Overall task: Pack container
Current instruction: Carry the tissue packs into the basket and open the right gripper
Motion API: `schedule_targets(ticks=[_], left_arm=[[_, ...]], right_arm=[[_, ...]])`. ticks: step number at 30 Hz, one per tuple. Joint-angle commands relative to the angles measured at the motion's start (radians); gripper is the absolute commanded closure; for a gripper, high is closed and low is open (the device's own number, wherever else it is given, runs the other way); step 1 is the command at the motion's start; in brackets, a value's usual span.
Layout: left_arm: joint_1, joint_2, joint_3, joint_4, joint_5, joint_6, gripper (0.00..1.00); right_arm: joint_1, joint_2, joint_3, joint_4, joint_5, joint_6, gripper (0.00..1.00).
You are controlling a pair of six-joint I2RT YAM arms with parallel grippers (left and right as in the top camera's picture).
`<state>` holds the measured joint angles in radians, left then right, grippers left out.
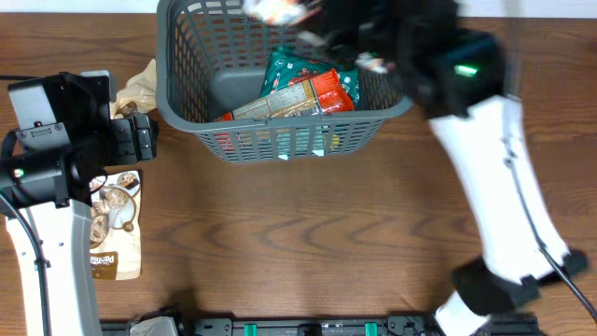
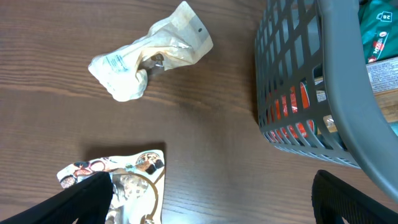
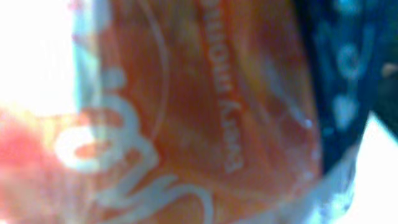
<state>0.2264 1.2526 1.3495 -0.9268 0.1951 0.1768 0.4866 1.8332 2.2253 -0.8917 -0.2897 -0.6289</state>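
The dark grey lattice container [image 1: 280, 126] stands at the back centre and also shows at the right of the left wrist view [image 2: 348, 118]. In it lie a green packet [image 1: 294, 70] and an orange and tan packet [image 1: 298, 98]. My right gripper [image 1: 322, 28] is above the container's far side, blurred, with a pale packet [image 1: 275, 9] at its tip. An orange packet [image 3: 186, 112] fills the right wrist view and hides the fingers. My left gripper [image 2: 211, 205] is open and empty, well above a brown and white snack packet [image 2: 134, 180] on the table.
A crumpled beige packet [image 1: 140, 89] lies left of the container and shows in the left wrist view [image 2: 149, 53]. The brown and white packet [image 1: 117, 224] lies by the left arm's base. A dark rail runs along the front edge [image 1: 298, 327].
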Motion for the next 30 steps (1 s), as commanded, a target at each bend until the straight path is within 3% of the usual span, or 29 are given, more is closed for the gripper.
schedule_targets(ticks=[1, 7, 12, 14, 15, 16, 22, 30], left_arm=[[0.003, -0.015, -0.002, -0.007, -0.008, 0.005, 0.08], [0.003, -0.015, -0.002, -0.011, -0.007, 0.005, 0.08], [0.003, -0.015, -0.002, -0.014, -0.008, 0.005, 0.07], [0.003, -0.015, -0.002, -0.014, -0.008, 0.005, 0.01], [0.003, -0.015, -0.002, -0.014, -0.008, 0.005, 0.01], [0.003, -0.015, -0.002, -0.014, -0.008, 0.005, 0.01], [0.004, -0.019, -0.002, -0.018, -0.008, 0.009, 0.01], [0.003, -0.024, 0.182, -0.175, -0.182, -0.048, 0.01]], right_arm=[[0.031, 0.109, 0.002, -0.018, -0.05, -0.119, 0.99], [0.04, 0.308, 0.002, -0.078, -0.059, -0.124, 0.99], [0.033, 0.375, 0.002, -0.104, -0.05, -0.124, 0.98], [0.028, 0.367, 0.002, -0.109, -0.044, -0.114, 0.67], [0.026, 0.356, 0.002, -0.108, -0.039, -0.101, 0.3], [0.024, 0.334, 0.003, -0.108, -0.039, -0.093, 0.01], [-0.001, 0.138, 0.006, -0.054, -0.035, -0.087, 0.01], [-0.148, -0.138, 0.006, 0.045, 0.157, 0.175, 0.01]])
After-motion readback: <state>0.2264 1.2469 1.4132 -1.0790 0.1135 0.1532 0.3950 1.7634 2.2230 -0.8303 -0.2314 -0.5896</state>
